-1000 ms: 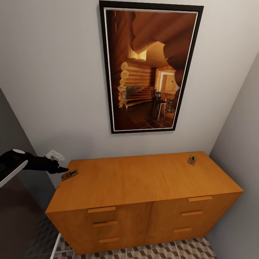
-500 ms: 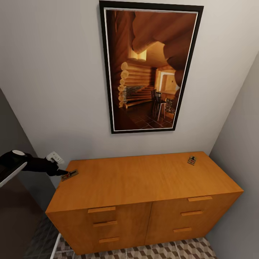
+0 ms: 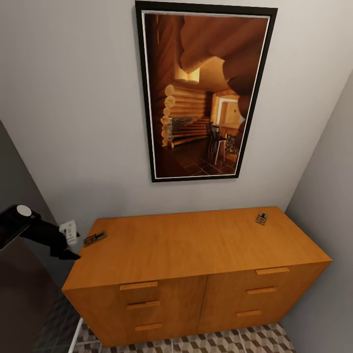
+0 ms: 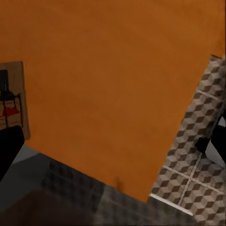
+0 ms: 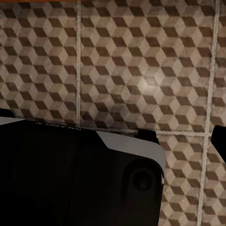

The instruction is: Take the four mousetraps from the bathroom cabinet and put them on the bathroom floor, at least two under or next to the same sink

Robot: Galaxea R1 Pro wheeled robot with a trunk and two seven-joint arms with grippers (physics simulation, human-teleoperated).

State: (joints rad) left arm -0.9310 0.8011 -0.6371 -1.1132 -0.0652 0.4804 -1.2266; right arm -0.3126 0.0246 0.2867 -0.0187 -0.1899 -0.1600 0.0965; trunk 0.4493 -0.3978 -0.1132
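Orange-brown wooden cabinet (image 3: pixel 196 245) carries two small dark wooden mousetraps: one (image 3: pixel 94 239) at nine o'clock, another (image 3: pixel 261 218) at two. Left hand (image 3: pixel 68 254) hovers off the edge, grip open; next, reach and pinch the nearer trap.

You had the orange-brown cabinet (image 3: pixel 196 250) standing on the cube-patterned bathroom floor (image 3: pixel 235 343). On its flat top lay two mousetraps: one (image 3: pixel 94 238) at the back left corner, another (image 3: pixel 261 218) near the back right corner.
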